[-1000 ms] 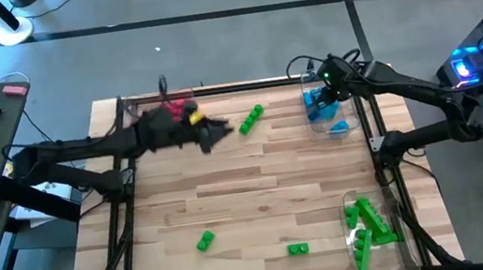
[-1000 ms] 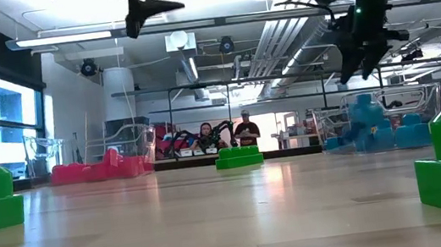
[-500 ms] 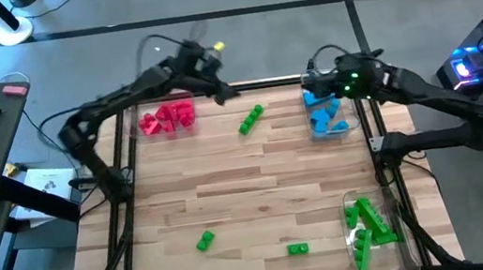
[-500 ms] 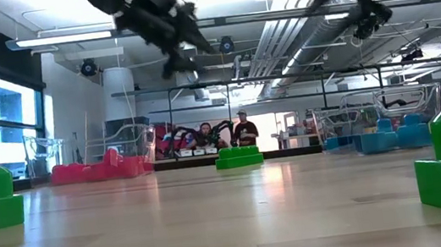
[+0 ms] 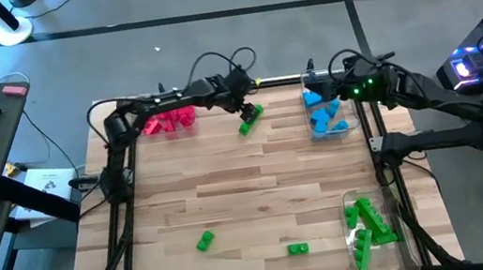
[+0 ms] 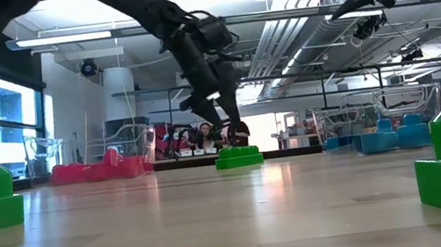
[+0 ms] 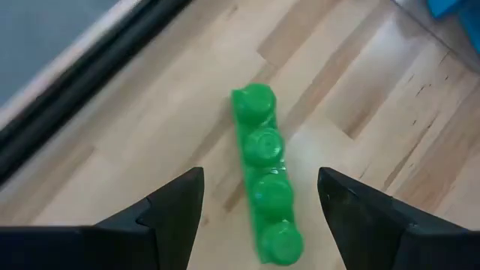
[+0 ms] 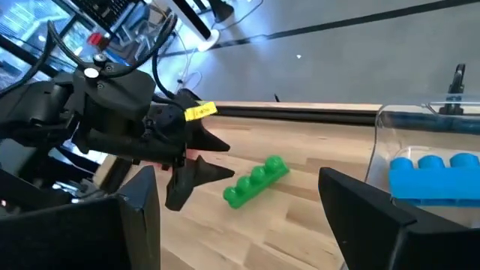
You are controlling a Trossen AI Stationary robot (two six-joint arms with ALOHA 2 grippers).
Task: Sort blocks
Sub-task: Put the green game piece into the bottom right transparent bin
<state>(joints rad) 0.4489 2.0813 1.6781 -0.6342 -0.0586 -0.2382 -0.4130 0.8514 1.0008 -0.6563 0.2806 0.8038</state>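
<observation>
Green four-stud bar (image 7: 265, 191) lies between the spread fingers of the left gripper (image 7: 259, 217), its long axis running along the fingers' gap, not across. Right gripper (image 8: 240, 217), also spread, hangs near the blue tray (image 5: 326, 115), farther from the bar.

left tool (image 5: 248, 112) swung over green bar (image 5: 252, 119)

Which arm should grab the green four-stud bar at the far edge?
Left. Its open gripper hovers right over the green bar, fingers either side; the right gripper sits by the blue tray.
</observation>
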